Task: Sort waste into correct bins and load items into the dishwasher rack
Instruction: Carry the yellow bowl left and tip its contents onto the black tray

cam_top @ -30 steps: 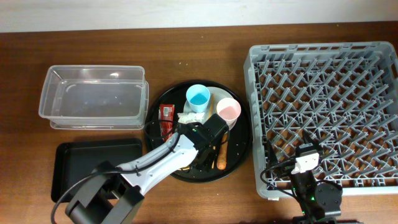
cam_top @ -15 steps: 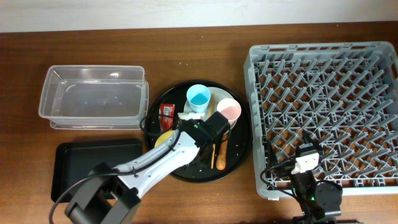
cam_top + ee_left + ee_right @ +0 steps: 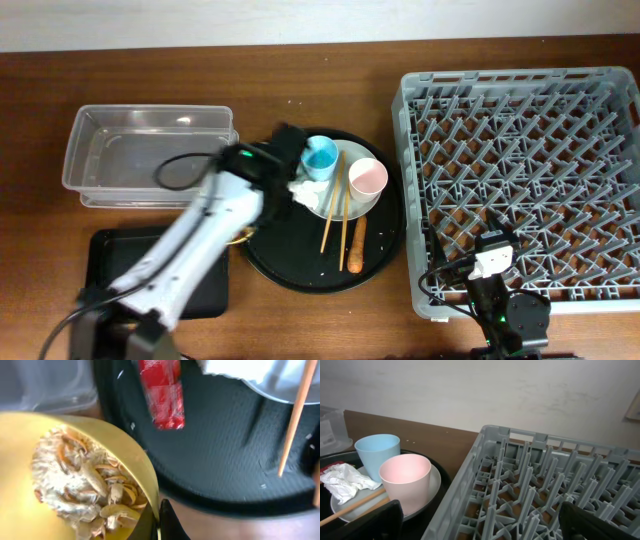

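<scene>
My left gripper (image 3: 159,520) is shut on the rim of the yellow bowl (image 3: 22,435), which holds pale food scraps (image 3: 85,485). The bowl hangs over the left edge of the round black tray (image 3: 300,262); my arm hides most of it in the overhead view. The red wrapper (image 3: 162,395) lies on that tray. The blue cup (image 3: 320,155), pink cup (image 3: 368,177), white tissue (image 3: 305,190) and wooden chopsticks (image 3: 333,210) are on the pale plate (image 3: 352,208). The sausage stick (image 3: 356,245) lies beside it. My right gripper (image 3: 480,527) is open over the grey rack (image 3: 520,180).
The clear tub (image 3: 150,150) stands at the left, with the flat black tray (image 3: 110,262) in front of it. Both lie left of the round tray. The left arm stretches across the flat tray and the round tray's left edge.
My left arm has swung from the middle of the round tray to its left edge, carrying the yellow bowl. The chopsticks and sausage stick are now uncovered. The right arm has not moved.
</scene>
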Robot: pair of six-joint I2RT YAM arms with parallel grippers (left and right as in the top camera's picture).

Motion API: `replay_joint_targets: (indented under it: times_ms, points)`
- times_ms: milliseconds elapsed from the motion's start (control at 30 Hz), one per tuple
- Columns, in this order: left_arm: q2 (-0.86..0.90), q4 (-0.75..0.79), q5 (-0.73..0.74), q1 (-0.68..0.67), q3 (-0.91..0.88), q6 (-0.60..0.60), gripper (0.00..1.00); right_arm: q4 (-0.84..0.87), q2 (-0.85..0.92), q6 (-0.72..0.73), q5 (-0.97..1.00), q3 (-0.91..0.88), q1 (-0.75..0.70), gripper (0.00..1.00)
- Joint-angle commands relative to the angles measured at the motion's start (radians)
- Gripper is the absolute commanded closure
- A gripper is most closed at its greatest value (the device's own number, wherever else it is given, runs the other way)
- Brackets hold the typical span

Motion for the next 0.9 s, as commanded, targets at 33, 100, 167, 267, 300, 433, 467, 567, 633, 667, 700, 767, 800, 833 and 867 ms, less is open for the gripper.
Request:
replay_joint_targets:
  times_ms: [33, 100, 167, 267, 300, 433, 467, 567, 633, 667, 700, 767, 800, 833, 867]
  points:
    - [-0.160, -0.042, 0.356, 0.245, 0.020, 0.174, 1.00, -0.005, -0.005, 0.012, -0.003, -0.005, 0.005, 0.02]
    - [-0.220, -0.063, 0.447, 0.353, 0.018, 0.227, 1.00, -0.005, -0.005, 0.012, -0.003, -0.005, 0.004, 0.02]
    - [-0.271, -0.087, 0.514, 0.450, 0.013, 0.263, 1.00, -0.005, -0.005, 0.012, -0.003, -0.005, 0.005, 0.02]
    - [-0.364, -0.085, 0.588, 0.594, -0.056, 0.276, 1.00, -0.005, -0.005, 0.012, -0.003, -0.005, 0.004, 0.02]
    - [-0.409, -0.059, 0.621, 0.642, -0.113, 0.277, 1.00, -0.005, -0.005, 0.012, -0.003, -0.005, 0.005, 0.02]
    - [-0.562, 0.105, 0.748, 0.823, -0.367, 0.276, 1.00, -0.005, -0.005, 0.012, -0.003, -0.005, 0.005, 0.02]
    - [-0.576, 0.141, 0.780, 0.873, -0.432, 0.276, 1.00, -0.005, -0.005, 0.012, -0.003, -0.005, 0.005, 0.02]
    - [-0.560, 0.219, 0.920, 0.994, -0.559, 0.341, 1.00, -0.005, -0.005, 0.012, -0.003, -0.005, 0.004, 0.02]
    - [-0.529, 0.220, 1.116, 1.086, -0.586, 0.426, 1.00, -0.005, -0.005, 0.012, -0.003, -0.005, 0.005, 0.02]
    - [-0.513, 0.215, 1.164, 1.114, -0.586, 0.461, 1.00, -0.005, -0.005, 0.012, -0.003, -0.005, 0.005, 0.02]
    - [-0.496, 0.201, 1.196, 1.132, -0.586, 0.510, 1.00, -0.005, -0.005, 0.012, -0.003, -0.005, 0.005, 0.02]
    - [-0.455, 0.157, 1.261, 1.149, -0.586, 0.594, 1.00, -0.005, -0.005, 0.012, -0.003, -0.005, 0.005, 0.02]
    - [-0.431, 0.153, 1.295, 1.150, -0.586, 0.599, 1.00, -0.005, -0.005, 0.012, -0.003, -0.005, 0.004, 0.02]
    - [-0.400, 0.156, 1.325, 1.150, -0.586, 0.622, 1.00, -0.005, -0.005, 0.012, -0.003, -0.005, 0.004, 0.02]
    - [-0.378, 0.158, 1.325, 1.151, -0.586, 0.625, 1.00, -0.005, -0.005, 0.012, -0.003, -0.005, 0.005, 0.02]
